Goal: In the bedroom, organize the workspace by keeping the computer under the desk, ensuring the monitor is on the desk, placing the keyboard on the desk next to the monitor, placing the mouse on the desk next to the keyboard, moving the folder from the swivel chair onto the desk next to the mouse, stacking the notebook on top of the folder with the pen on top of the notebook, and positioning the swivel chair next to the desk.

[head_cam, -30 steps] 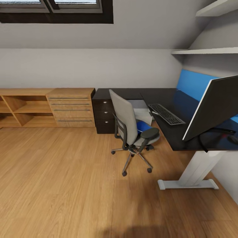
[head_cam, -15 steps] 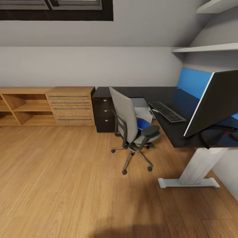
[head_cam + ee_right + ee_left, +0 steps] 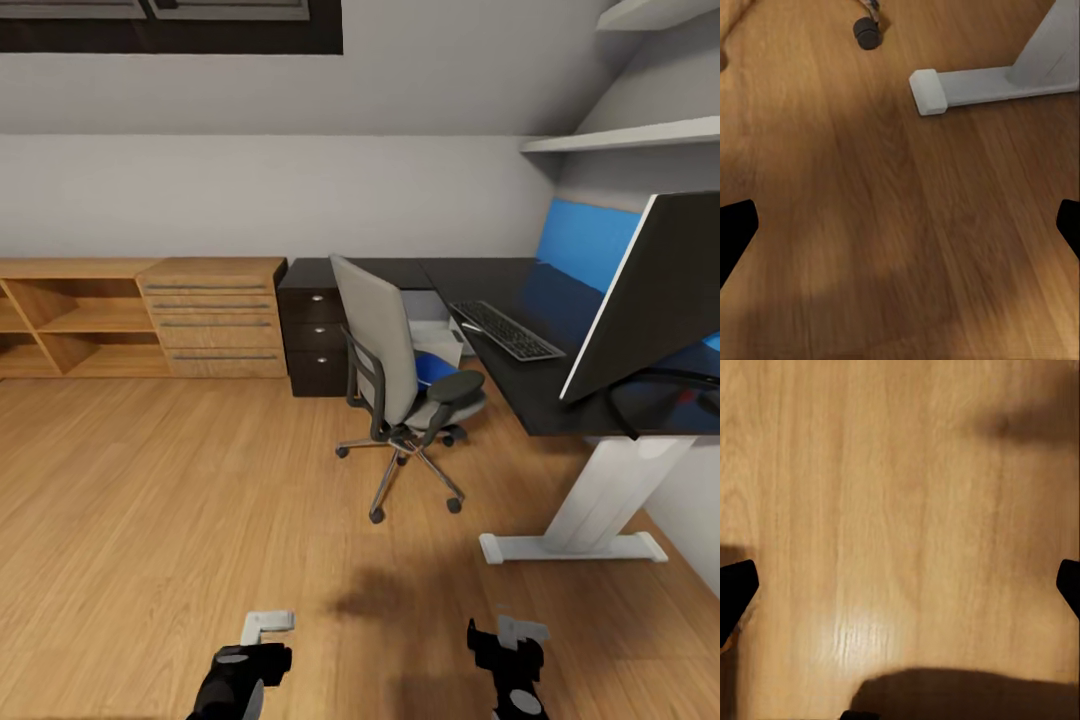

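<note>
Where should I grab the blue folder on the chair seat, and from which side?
Judging by the head view, take the folder by its exposed blue edge, coming from the chair's open front. The swivel chair backrest and black armrest block the near side. Most of it is hidden, so confirm closer.

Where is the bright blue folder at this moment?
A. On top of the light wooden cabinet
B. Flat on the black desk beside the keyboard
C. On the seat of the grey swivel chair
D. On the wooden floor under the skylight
C: in the head view the blue folder lies on the seat of the swivel chair, which stands next to the desk, while the keyboard is on the desktop.
</note>
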